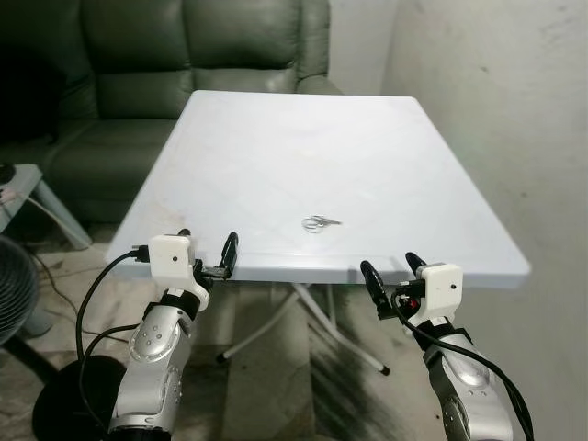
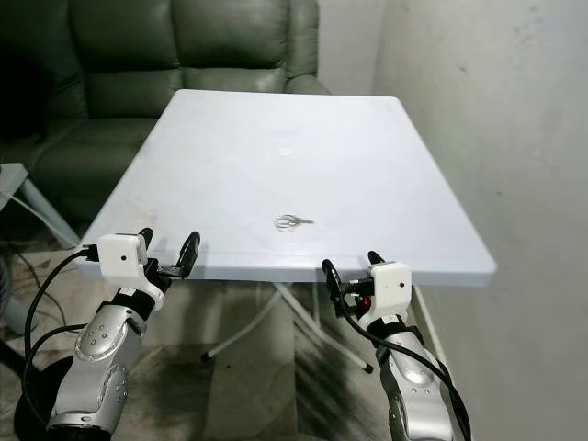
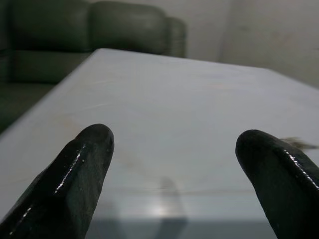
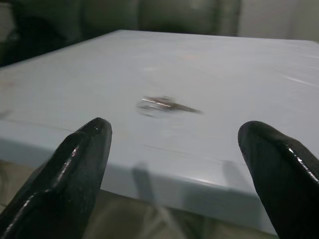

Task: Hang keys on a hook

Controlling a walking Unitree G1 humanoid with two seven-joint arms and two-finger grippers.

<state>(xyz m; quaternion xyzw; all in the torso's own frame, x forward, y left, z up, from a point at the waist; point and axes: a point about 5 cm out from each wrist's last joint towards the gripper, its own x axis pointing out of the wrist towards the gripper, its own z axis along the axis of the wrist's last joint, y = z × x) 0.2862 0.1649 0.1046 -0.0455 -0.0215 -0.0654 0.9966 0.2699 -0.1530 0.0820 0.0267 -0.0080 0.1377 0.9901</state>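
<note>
A small bunch of keys (image 1: 320,221) on a metal ring lies flat on the white folding table (image 1: 276,147), near its front edge and a little right of centre. The right wrist view shows the keys (image 4: 162,104) ahead of the fingers. My left gripper (image 1: 208,256) is open at the table's front left edge, a little above the tabletop. My right gripper (image 1: 393,278) is open just above and in front of the front edge, to the right of the keys. Neither gripper holds anything. No hook can be seen.
A dark green sofa (image 1: 184,55) stands behind the table. A bare wall (image 1: 514,110) runs along the right side. At the left are a fan (image 1: 14,289), a pale small table (image 1: 28,188) and cables on the floor. The table's white legs (image 1: 312,322) cross underneath.
</note>
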